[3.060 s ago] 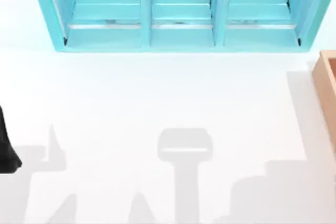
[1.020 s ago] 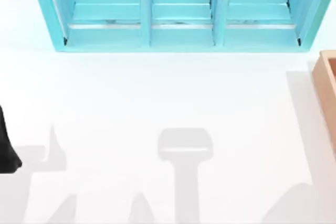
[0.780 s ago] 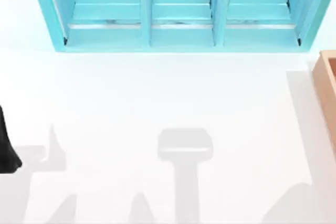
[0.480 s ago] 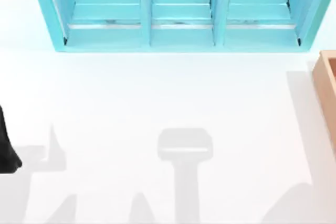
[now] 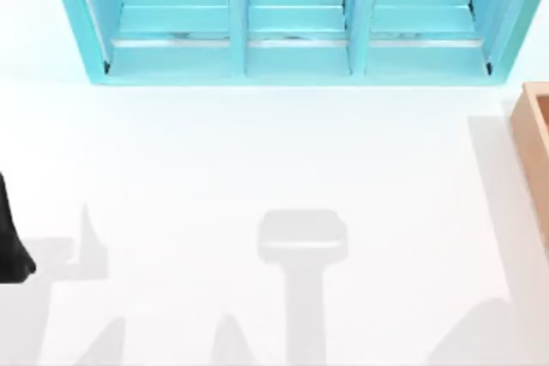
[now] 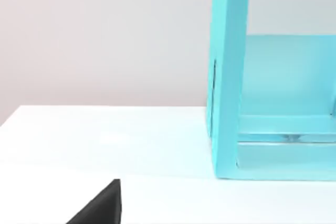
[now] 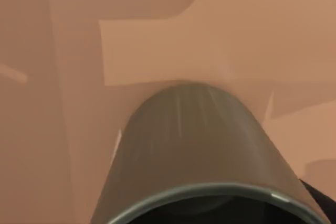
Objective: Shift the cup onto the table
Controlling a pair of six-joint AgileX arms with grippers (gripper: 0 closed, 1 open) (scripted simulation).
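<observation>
The cup, dark grey-olive and cylindrical, looms large in the right wrist view. It lies inside the tan wooden box, its round rim turned toward the camera. A dark sliver of my right gripper shows just beside the rim. The white table spreads across the top view. My left arm is parked at the table's left edge, and a black part of its gripper shows above the table.
A turquoise shelf unit with three bays stands along the back of the table, its side wall in the left wrist view. The tan box sits at the table's right edge. Grey shadows lie on the front half.
The right arm's shadow at the front right of the table has slid rightward toward the tan box since the earliest frame. The left arm has not moved.
</observation>
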